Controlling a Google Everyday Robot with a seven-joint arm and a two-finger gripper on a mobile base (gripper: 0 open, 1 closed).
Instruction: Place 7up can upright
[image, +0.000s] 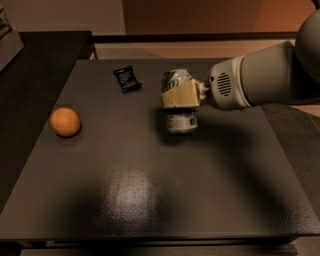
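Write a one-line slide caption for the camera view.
The gripper clasps the 7up can tilted over the dark table, orange ball at the view's left, black packet behind.

You've got tan hand (181, 95) gripping silver-white 7up can (181, 121) mid-counter (150, 200); ball (65, 121) orange, packet (127, 79) black, counter dark grey

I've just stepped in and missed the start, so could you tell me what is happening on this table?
The robot's tan two-finger tool, reaching in from the right, is clamped around the middle of a small silver-white aluminium 7up can, holding it tilted over the dark table. Whether its base touches the tabletop I cannot tell. A round orange ball sits at the left and a small black packet lies near the far edge, both apart from the can.
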